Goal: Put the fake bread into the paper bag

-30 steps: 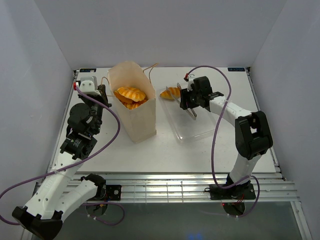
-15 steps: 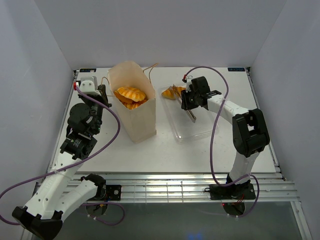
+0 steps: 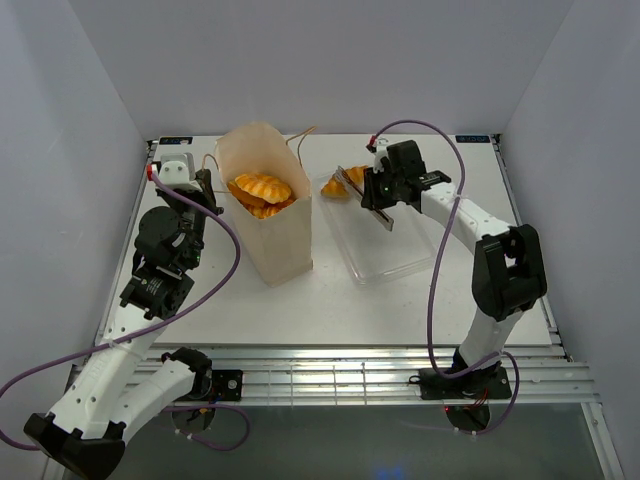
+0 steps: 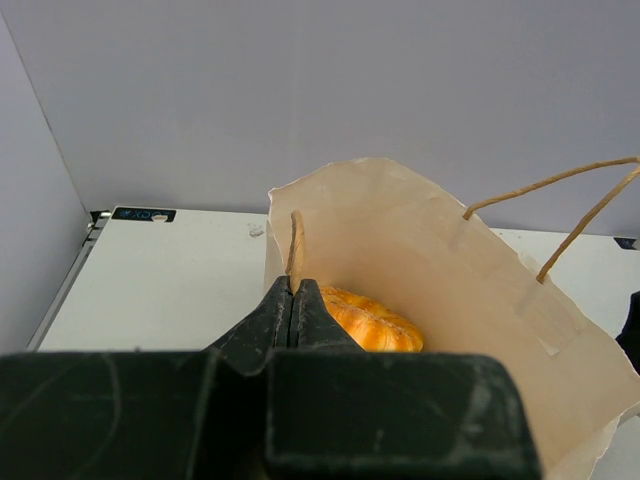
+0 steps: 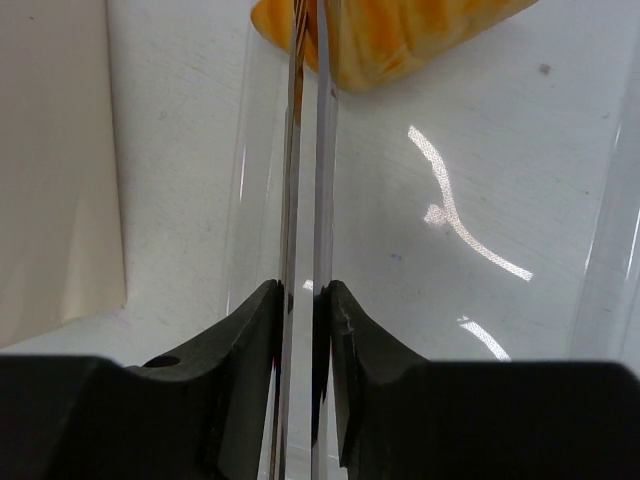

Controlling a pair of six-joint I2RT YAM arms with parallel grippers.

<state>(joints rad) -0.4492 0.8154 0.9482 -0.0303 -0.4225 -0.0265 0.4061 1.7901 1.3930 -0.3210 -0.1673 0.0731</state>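
I am watching the left gripper (image 4: 292,292) pressing its jaws together on the handle of the paper bag (image 3: 280,240), which is standing at nine o'clock from the clear tray (image 3: 400,252). The right gripper (image 5: 303,297) is pinching a pair of metal tongs. Inside the bag, orange loaves (image 3: 260,188) are lying; one croissant (image 3: 333,187) is sitting at the tray's eleven o'clock corner

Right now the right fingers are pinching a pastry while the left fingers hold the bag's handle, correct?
No. The right wrist view shows the right fingers pinching a pair of metal tongs, with the pastry beyond them. The left fingers do hold the bag's handle.
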